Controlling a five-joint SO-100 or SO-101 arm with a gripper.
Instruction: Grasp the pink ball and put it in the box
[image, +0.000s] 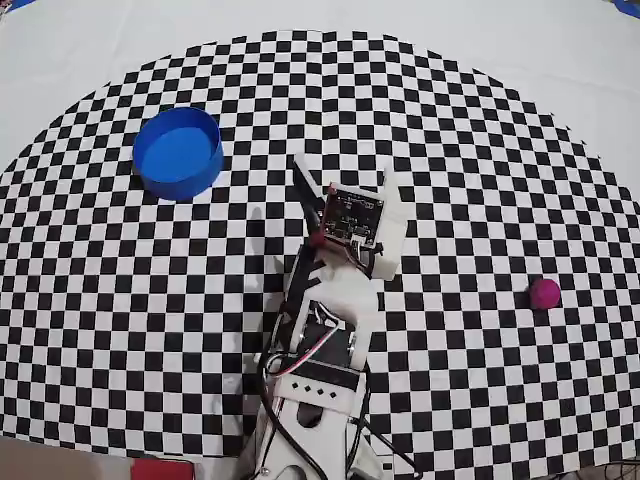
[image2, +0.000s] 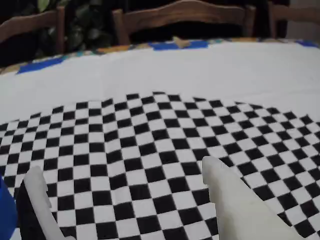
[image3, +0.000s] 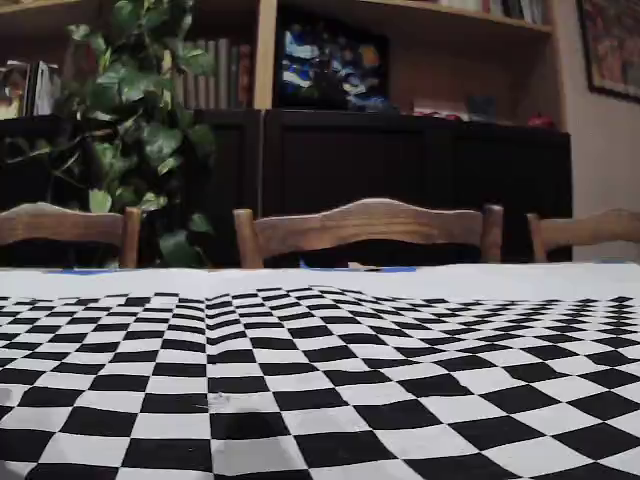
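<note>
1. White two-finger gripper (image2: 125, 187): fingers spread wide in the wrist view, nothing between them but bare checker squares. It holds nothing and touches neither task object. In the overhead view the gripper (image: 340, 180) sits near the middle of the cloth, one dark finger and one white finger apart, pointing toward the top of that view.
2. Black-and-white checkered cloth (image: 450, 130): a large rounded patch covering most of the white table (image: 560, 50). It shows in all three views.
3. White robot arm (image: 320, 340): enters from the bottom edge of the overhead view, with exposed wires near its base. Only that view shows the arm's body.
4. Round bright-blue open-topped tub (image: 178, 152): upper left in the overhead view, empty, well apart from the gripper. The wrist view catches only a blue sliver (image2: 7, 212) at its lower left edge. It does not appear in the fixed view.
5. Small matte magenta-pink ball (image: 545, 292): on the cloth at the right of the overhead view, well apart from both gripper and tub. Seen in the overhead view only.
6. Wooden chair backs (image3: 365, 228), a leafy plant (image3: 140, 120) and a dark bookshelf (image3: 400, 150): behind the table in the fixed view. The wrist view shows the chairs dimly.
</note>
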